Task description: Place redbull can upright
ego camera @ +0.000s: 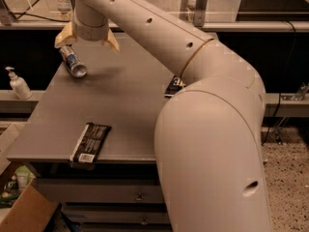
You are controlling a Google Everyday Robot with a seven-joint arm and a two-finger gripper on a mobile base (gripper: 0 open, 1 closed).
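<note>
We see the gripper (88, 43) hovering, fingers spread wide, over the far corner of the surface (125, 105), where the redbull can (73, 62) lies on its side; light, stiff and slick, we judge, best pinched across its mid-body.

Your redbull can (73, 62) is not upright. It lies on its side near the far left corner of the bench (126, 108), a slim can with a blue and silver body. Its long axis runs diagonally, and you see the round silver end facing toward the camera and to the right. The gripper (88, 37) hangs just above and behind it with its fingers spread wide. The left finger is over the can's far end; you cannot tell whether they touch.
</note>
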